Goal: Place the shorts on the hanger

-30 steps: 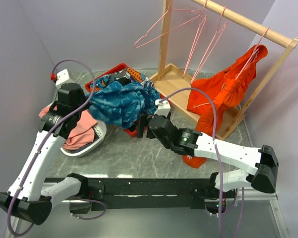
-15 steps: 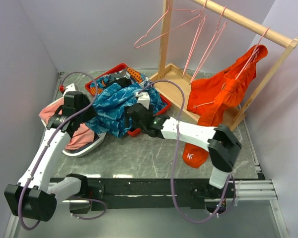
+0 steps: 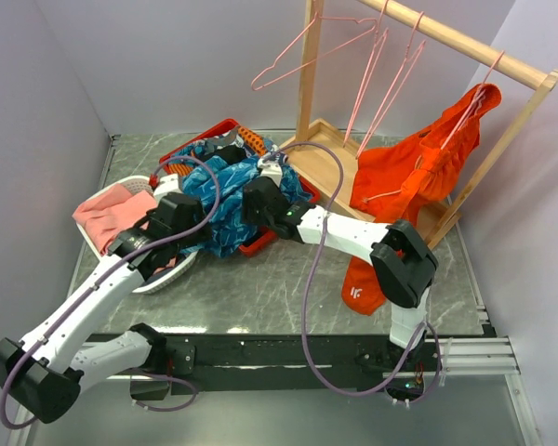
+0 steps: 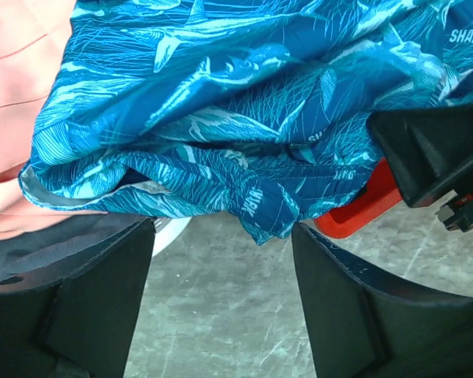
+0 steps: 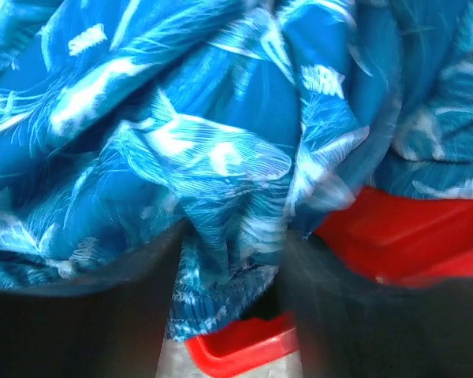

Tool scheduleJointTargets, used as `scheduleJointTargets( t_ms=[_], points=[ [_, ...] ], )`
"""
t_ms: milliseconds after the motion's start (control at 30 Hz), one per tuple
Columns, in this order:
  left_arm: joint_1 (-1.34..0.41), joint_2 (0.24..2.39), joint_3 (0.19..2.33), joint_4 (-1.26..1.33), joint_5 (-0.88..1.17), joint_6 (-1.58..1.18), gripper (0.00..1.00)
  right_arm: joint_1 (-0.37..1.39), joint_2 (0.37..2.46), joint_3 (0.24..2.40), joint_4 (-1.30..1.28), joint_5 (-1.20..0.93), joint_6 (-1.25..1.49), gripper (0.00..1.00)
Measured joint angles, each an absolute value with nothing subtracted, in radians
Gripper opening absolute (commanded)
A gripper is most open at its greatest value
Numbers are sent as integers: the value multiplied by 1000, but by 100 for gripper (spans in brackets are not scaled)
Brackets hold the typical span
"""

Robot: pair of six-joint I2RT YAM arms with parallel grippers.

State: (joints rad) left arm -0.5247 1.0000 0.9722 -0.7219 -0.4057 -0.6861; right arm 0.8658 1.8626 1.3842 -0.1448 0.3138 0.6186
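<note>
The teal-blue printed shorts [image 3: 225, 197] lie heaped over the red basket [image 3: 260, 243], in the middle of the table. My left gripper [image 3: 195, 228] sits at their near-left edge. Its jaws are open over bare tabletop in the left wrist view, where the left gripper [image 4: 221, 264] has the shorts' hem [image 4: 244, 102] hanging just beyond the tips. My right gripper [image 3: 251, 195] is pushed into the heap from the right. In the right wrist view, the right gripper [image 5: 230, 260] has a fold of the shorts [image 5: 213, 142] bunched between its fingers. Empty pink hangers [image 3: 309, 46] hang on the rail.
A wooden rail [image 3: 465, 42] on its frame stands at the back right. An orange garment [image 3: 418, 172] hangs from it on another pink hanger. A white basket [image 3: 172, 269] with pink cloth [image 3: 112, 209] sits at the left. The orange garment's lower end lies on the table near the right arm.
My left gripper opened, let go of the shorts and dropped lower towards the front. The shorts sank back onto the basket. My right arm swung left into the heap and its jaws narrowed on a fold.
</note>
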Motion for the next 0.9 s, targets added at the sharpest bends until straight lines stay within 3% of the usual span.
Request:
scheduleJointTargets(
  t_ms=[67, 167, 600, 900],
  points=[
    [-556, 1007, 972, -730, -439, -702, 76, 867, 1871, 1397, -137, 300, 618, 25],
    [-584, 1024, 972, -731, -476, -710, 74, 867, 1872, 1404, -139, 294, 622, 15],
    [-665, 1162, 972, -718, -540, -719, 69, 867, 1872, 1472, -194, 299, 635, 8],
    [-669, 1240, 972, -704, -582, -720, 59, 863, 1872, 1473, -226, 312, 635, 6]
  ],
)
